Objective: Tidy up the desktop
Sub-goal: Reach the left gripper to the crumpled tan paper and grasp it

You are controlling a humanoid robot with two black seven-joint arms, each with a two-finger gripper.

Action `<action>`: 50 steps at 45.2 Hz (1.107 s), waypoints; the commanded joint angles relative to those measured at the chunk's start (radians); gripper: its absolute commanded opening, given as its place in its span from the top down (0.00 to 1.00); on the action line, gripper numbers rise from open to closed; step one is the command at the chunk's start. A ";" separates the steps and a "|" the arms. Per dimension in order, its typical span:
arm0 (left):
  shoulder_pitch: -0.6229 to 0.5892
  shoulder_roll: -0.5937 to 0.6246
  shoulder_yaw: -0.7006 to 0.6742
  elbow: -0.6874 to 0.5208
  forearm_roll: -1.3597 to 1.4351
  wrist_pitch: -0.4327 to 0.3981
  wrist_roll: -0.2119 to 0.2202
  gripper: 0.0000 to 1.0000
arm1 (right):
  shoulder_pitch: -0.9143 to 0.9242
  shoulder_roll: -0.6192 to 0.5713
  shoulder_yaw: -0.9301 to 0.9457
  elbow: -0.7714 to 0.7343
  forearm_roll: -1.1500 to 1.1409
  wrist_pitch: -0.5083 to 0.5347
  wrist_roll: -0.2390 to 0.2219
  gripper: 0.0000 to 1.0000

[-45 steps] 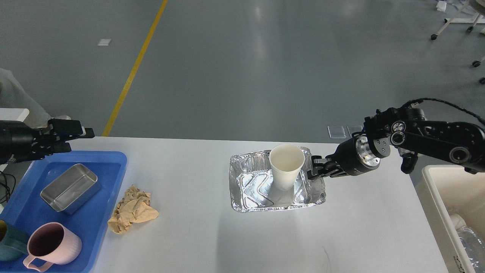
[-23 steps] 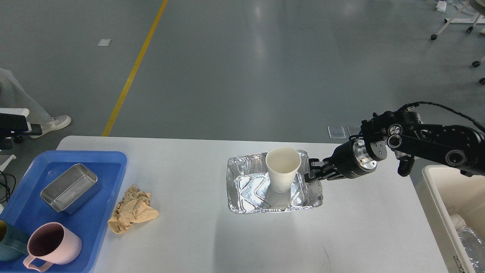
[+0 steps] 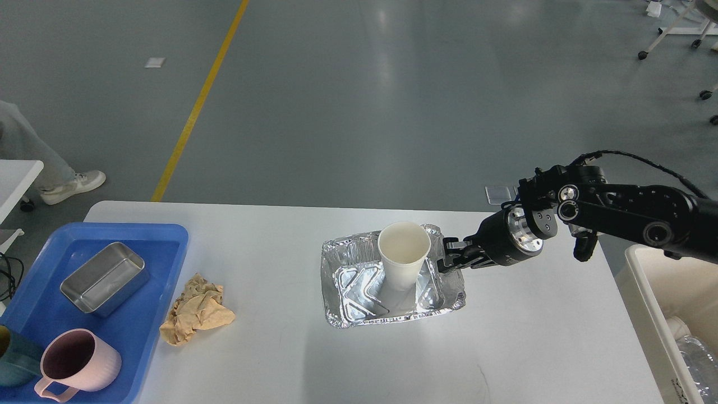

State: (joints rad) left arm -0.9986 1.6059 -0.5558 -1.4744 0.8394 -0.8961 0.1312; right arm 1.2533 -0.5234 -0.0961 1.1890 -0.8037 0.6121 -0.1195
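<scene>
The white-grey desktop (image 3: 533,348) fills the lower part of the head view. A silver foil tray (image 3: 359,280) lies at its middle with a white paper cup (image 3: 401,258) standing upright in it. My right gripper (image 3: 450,259) comes in from the right and is closed on the foil tray's right rim. A crumpled tan paper ball (image 3: 196,308) lies on the desktop to the left. My left gripper is out of view.
A blue plastic tray (image 3: 162,247) at the left holds a metal tin (image 3: 104,278), a pink mug (image 3: 78,362) and a teal cup (image 3: 14,365). A cream-white bin (image 3: 645,280) stands past the right edge with a clear bottle (image 3: 698,359) inside. A person's leg (image 3: 33,157) is at the far left.
My right gripper has moved left, and the foil tray with the cup has moved left with it. My left arm has drawn back out of view.
</scene>
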 commanded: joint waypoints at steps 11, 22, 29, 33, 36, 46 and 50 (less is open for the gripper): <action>0.009 -0.162 0.105 0.009 0.010 0.131 0.054 0.17 | 0.000 -0.010 -0.004 0.000 0.000 0.000 0.000 1.00; 0.009 -0.328 0.218 0.049 0.047 0.238 0.073 0.17 | -0.005 -0.013 -0.004 0.000 -0.002 0.000 0.000 1.00; 0.025 -0.451 0.304 0.135 0.070 0.289 0.074 0.17 | -0.006 -0.013 -0.004 0.000 -0.002 0.000 0.000 1.00; 0.043 -0.517 0.343 0.184 0.070 0.330 0.074 0.16 | -0.008 -0.013 -0.004 0.000 -0.003 0.000 0.000 1.00; 0.075 -0.575 0.364 0.201 0.073 0.371 0.076 0.16 | -0.008 -0.013 -0.005 0.000 -0.003 -0.002 0.000 1.00; 0.192 -0.690 0.369 0.233 0.250 0.497 0.096 0.17 | -0.011 -0.013 -0.005 0.000 -0.006 -0.002 0.000 1.00; 0.219 -0.719 0.369 0.269 0.260 0.499 0.099 0.19 | -0.015 -0.012 -0.005 -0.002 -0.031 -0.006 0.000 1.00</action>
State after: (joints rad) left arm -0.8173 0.9242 -0.1874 -1.2455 1.0724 -0.4137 0.2267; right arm 1.2423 -0.5370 -0.1013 1.1888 -0.8106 0.6104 -0.1197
